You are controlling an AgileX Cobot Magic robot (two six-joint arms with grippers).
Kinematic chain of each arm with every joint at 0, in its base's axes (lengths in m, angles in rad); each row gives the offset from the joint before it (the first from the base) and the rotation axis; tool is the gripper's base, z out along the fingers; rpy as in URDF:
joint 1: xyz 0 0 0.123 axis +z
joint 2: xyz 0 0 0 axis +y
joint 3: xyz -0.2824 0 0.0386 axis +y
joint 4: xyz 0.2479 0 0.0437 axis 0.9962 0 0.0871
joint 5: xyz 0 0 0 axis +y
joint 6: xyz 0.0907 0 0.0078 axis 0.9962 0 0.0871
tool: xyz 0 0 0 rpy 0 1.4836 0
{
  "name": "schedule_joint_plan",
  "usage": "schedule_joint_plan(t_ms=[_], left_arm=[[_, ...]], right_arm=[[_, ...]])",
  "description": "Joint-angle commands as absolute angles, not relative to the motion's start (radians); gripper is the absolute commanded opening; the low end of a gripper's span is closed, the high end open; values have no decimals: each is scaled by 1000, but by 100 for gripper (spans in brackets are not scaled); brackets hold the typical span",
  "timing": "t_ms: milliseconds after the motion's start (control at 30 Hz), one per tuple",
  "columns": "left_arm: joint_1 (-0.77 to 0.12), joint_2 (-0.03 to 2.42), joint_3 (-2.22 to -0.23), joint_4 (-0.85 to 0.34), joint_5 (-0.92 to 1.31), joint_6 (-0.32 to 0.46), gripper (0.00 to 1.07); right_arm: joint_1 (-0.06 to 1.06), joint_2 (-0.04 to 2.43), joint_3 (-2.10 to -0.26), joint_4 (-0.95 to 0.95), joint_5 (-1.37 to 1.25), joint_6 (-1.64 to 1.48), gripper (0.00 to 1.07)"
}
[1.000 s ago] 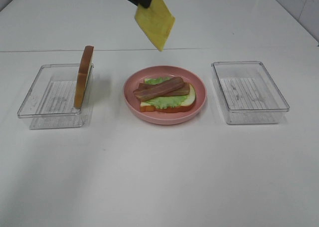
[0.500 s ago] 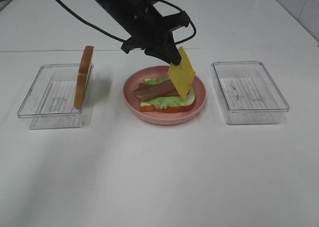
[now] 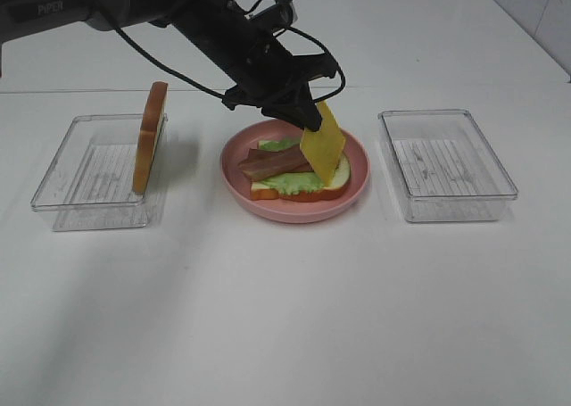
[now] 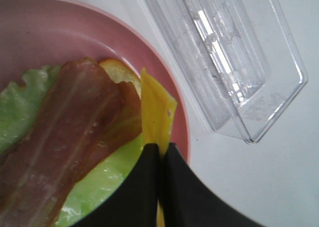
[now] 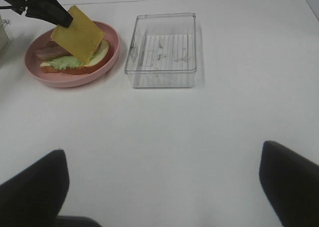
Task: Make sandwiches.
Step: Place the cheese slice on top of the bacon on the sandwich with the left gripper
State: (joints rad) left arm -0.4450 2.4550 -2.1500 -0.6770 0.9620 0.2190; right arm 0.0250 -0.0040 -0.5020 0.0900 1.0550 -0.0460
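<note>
A: Cheese slice (image 3: 323, 147), seen from above?
B: Pinched at its top corner by the clenched left pincer (image 3: 308, 119), hanging tilted just below it over the bacon strips (image 3: 272, 162), lettuce leaf (image 3: 290, 183) and bread slice (image 3: 342, 172) on the pink plate (image 3: 294, 212).
A: Left wrist?
B: Fingers (image 4: 139, 187) pressed flat on the slice; a clear tray (image 4: 224, 52) lies beyond the fingertips.
A: Right wrist?
B: Right pincer (image 5: 162, 187) spread wide, grasping nothing, tray and plate well ahead.
</note>
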Motion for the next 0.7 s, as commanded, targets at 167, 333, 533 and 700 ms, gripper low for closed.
schedule_joint_plan(t_ms=[167, 333, 533, 700], left_arm=[[-451, 2458, -2157, -562, 940, 222, 0], [-451, 2458, -2157, -545, 929, 222, 0], [-451, 2458, -2157, -541, 917, 207, 6], [-451, 2455, -2157, -504, 911, 191, 55]], right_arm=[[20, -26, -501, 96, 1051, -59, 98], [20, -26, -501, 96, 1051, -59, 98], [20, -26, -501, 96, 1051, -59, 98], [20, -26, -501, 96, 1051, -59, 98]])
